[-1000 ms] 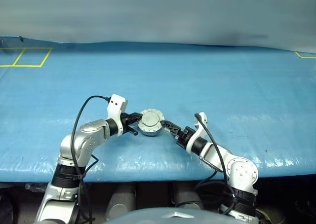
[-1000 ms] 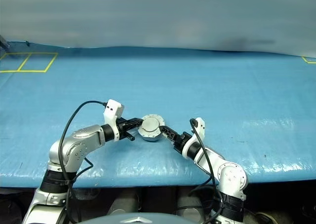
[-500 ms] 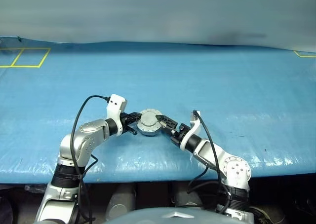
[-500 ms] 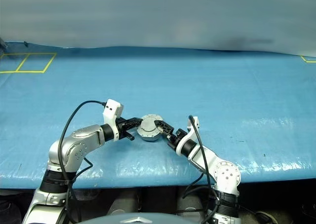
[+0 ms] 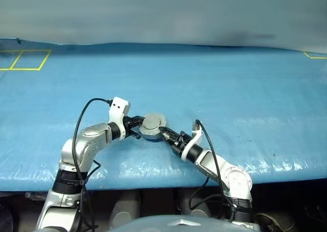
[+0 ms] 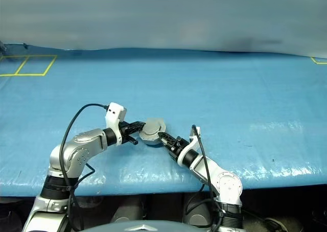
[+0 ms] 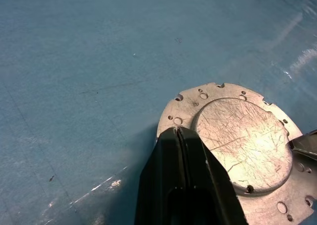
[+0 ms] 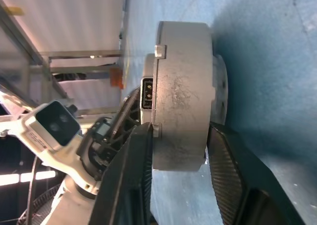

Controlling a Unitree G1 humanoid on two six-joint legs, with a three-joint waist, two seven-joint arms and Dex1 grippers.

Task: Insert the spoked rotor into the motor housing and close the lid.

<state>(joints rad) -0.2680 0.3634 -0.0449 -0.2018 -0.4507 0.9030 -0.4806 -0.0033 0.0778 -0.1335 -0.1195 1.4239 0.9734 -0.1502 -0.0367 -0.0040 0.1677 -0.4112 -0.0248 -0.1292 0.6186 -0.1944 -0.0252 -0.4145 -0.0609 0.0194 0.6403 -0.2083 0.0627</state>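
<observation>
Metal shone on the motor housing [image 5: 152,125], which sat on the blue surface [image 5: 230,89] near its front edge, about halfway along it. The lid [image 7: 242,140] was shut on top of it. It was round and silver, with a raised, scratched middle and small holes around its rim.

The left tool [image 7: 177,132] came in from the left side. Its two black fingers were pressed tight together with nothing between them. Their tips lay against the rim of the lid.

The right tool [image 8: 181,136] came in from the right side. One of its fingers [image 8: 133,160] was on one flat face of the housing and the other finger was on the opposite face, so the thick silver side wall sat between them. The fingers were close against the housing, but I could not tell if they were squeezing it yet.

Yellow lines [image 5: 25,60] were marked at the far left corner of the surface.
</observation>
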